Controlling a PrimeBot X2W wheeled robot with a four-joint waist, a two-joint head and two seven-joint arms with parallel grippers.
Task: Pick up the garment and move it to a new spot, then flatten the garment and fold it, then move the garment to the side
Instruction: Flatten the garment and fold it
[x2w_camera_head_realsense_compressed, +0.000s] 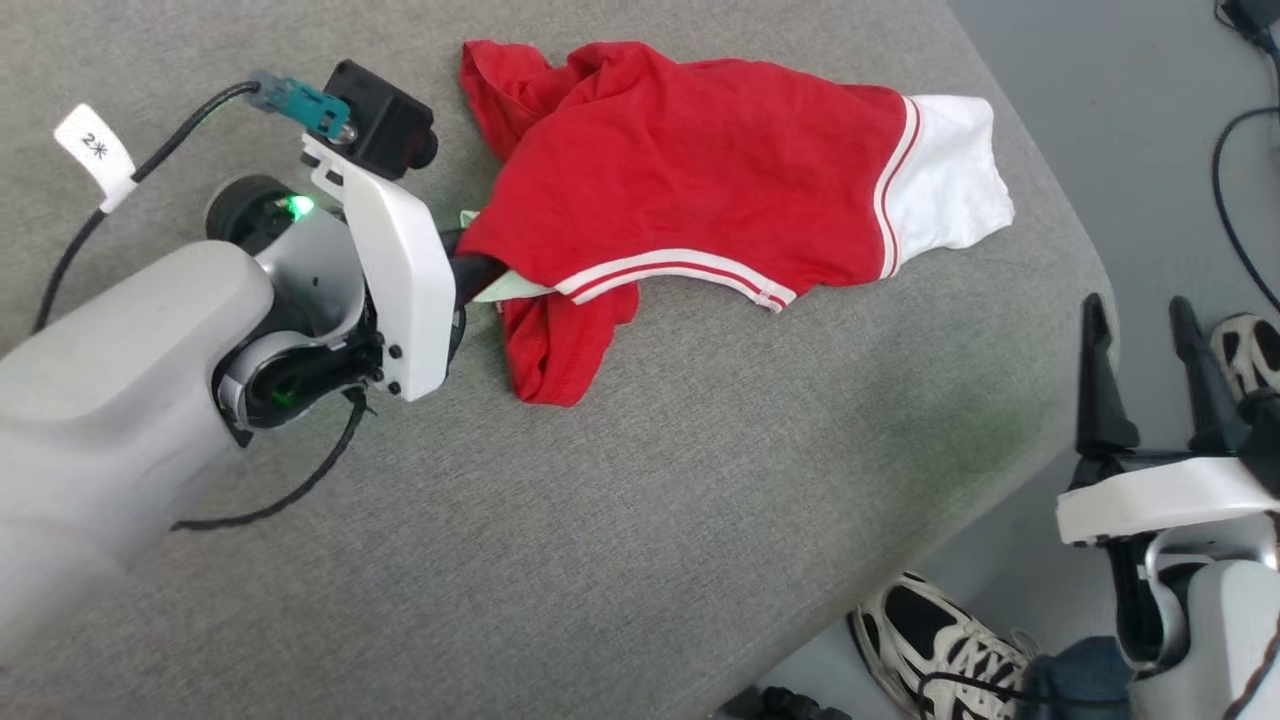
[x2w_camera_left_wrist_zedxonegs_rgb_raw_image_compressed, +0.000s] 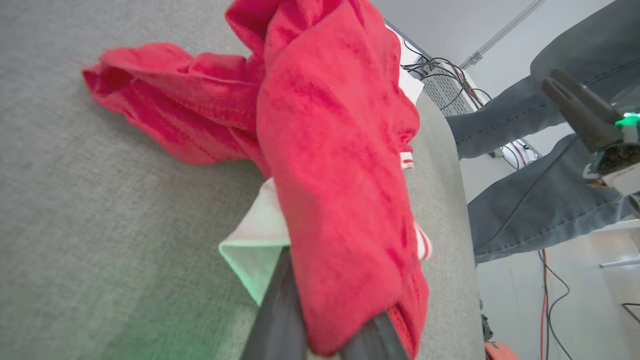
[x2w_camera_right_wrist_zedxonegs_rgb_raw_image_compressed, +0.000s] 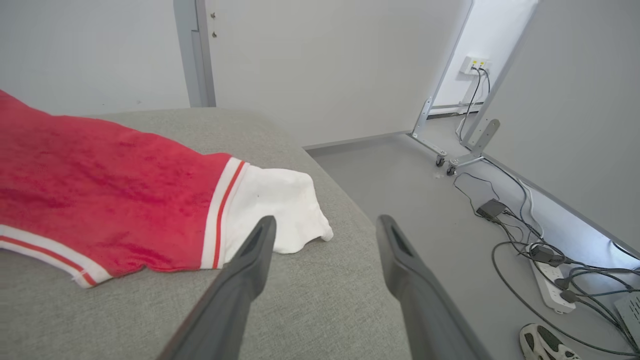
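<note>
Item under inspection: the garment (x2w_camera_head_realsense_compressed: 690, 170), a red shirt with white short sleeves and red-and-white striped trim. It lies crumpled across the upper centre of the head view on a grey upholstered surface (x2w_camera_head_realsense_compressed: 650, 520). One white sleeve (x2w_camera_head_realsense_compressed: 945, 185) extends toward the upper right, close to the surface's rounded edge. A red fold hangs down toward the frame's centre left. No chest print can be seen.

The left gripper (x2w_camera_head_realsense_compressed: 475, 275) enters from the left of the head view. Its fingers are buried under the garment's left edge. In the left wrist view the garment (x2w_camera_left_wrist_zedxonegs_rgb_raw_image_compressed: 340, 175) drapes over the left gripper (x2w_camera_left_wrist_zedxonegs_rgb_raw_image_compressed: 330, 300). Both dark fingers (x2w_camera_left_wrist_zedxonegs_rgb_raw_image_compressed: 280, 310) close on a bunch of red cloth at the bottom centre, with pale cloth tucked beside them.

The right gripper (x2w_camera_head_realsense_compressed: 1145, 320) stands at the lower right of the head view, apart from the garment, fingers spread with nothing between them. In the right wrist view its tips (x2w_camera_right_wrist_zedxonegs_rgb_raw_image_compressed: 325, 225) sit just below the white sleeve (x2w_camera_right_wrist_zedxonegs_rgb_raw_image_compressed: 272, 200), not touching it.

Surroundings: a shoe (x2w_camera_head_realsense_compressed: 940, 630) beside the surface at bottom right; legs in jeans (x2w_camera_left_wrist_zedxonegs_rgb_raw_image_compressed: 525, 200); cables (x2w_camera_right_wrist_zedxonegs_rgb_raw_image_compressed: 525, 235) on the floor.
</note>
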